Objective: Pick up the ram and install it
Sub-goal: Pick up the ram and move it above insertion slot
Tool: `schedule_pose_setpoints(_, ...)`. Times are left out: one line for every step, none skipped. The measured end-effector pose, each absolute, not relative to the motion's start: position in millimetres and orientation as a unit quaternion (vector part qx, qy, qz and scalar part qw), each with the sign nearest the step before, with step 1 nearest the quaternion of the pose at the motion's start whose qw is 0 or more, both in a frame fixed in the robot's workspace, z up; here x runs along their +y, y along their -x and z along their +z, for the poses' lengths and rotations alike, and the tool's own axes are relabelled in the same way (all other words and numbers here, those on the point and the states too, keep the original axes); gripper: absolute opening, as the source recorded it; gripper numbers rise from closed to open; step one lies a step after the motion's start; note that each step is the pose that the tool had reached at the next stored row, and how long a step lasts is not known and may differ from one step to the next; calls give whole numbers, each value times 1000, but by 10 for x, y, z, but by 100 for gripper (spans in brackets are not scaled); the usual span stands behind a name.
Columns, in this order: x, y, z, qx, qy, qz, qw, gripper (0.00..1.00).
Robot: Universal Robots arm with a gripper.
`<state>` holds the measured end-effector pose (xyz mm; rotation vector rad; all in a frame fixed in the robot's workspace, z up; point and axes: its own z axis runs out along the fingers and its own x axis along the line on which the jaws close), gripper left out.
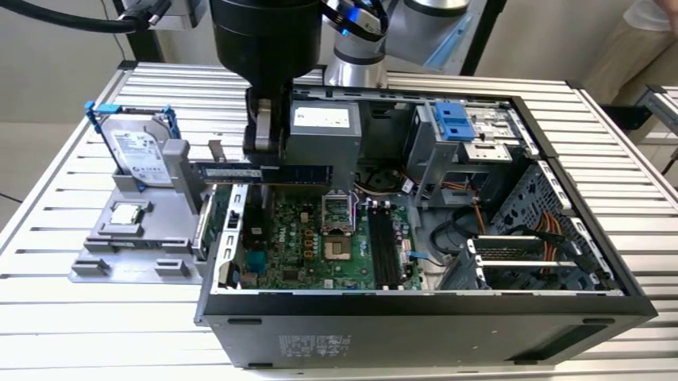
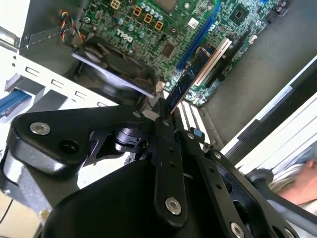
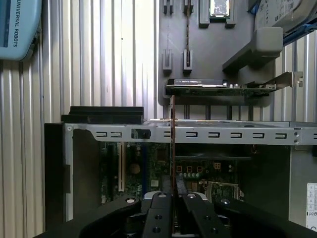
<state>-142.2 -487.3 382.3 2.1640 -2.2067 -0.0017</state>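
- One ram (image 1: 297, 172) is in play. It lies level, clamped about its middle in the gripper (image 1: 263, 163), left of centre in the exterior view and above the case (image 1: 424, 317) wall on that view's left.
- Several things could go wrong, as I judge it:
  - The slots (image 1: 379, 246) sit well apart from the stick, toward the exterior view's right, and run across its present line. If it met a slot without being squared up, it would jam or bend.
  - The board is thin, so any knock could tilt or slide it between the fingers.
  - The case wall just below could catch an end on the way down, and so could the power supply (image 1: 323, 131) just beside it.
  - The cables (image 1: 382, 186) near the slots might snag.
  - A reversed notch would block seating, and pressing on would harm both slot and stick.
- Much is hidden or hard to read:
  - The gripper body covers where the fingers meet the board in the exterior view.
  - The first wrist view shows the ram (image 3: 172, 139) edge-on as a thin line rising from the gripper (image 3: 172, 198), so its chips and notch cannot be seen.
  - Whether the slot latches stand open cannot be made out.
  - The arm is cut off at the top edge of the exterior view.
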Motion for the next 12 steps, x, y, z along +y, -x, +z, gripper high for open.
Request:
schedule_pose_setpoints(-4873, 1413, 3823, -714, -700, -1, 25, 0)
schedule_pose_setpoints(-4873, 1403, 3823, -714, -700, -1, 25, 0)
schedule_pose_setpoints(-4872, 1394, 3823, -714, -700, -1, 26, 0)
schedule_pose_setpoints(-4873, 1385, 3823, -714, -700, -1, 25, 0)
schedule_pose_setpoints(-4873, 1376, 3823, -714, -700, -1, 25, 0)
schedule_pose_setpoints(-4873, 1367, 3823, -714, -700, -1, 25, 0)
schedule_pose_setpoints(-4873, 1359, 3823, -714, -700, -1, 25, 0)
schedule_pose_setpoints(-4873, 1350, 3823, -714, -700, -1, 25, 0)
schedule_pose_setpoints(-4873, 1337, 3823, -714, -700, -1, 26, 0)
schedule_pose_setpoints(-4873, 1323, 3823, -714, -700, -1, 25, 0)
schedule_pose_setpoints(-4873, 1317, 3823, -714, -700, -1, 25, 0)
schedule_pose_setpoints(-4873, 1311, 3823, -714, -700, -1, 25, 0)
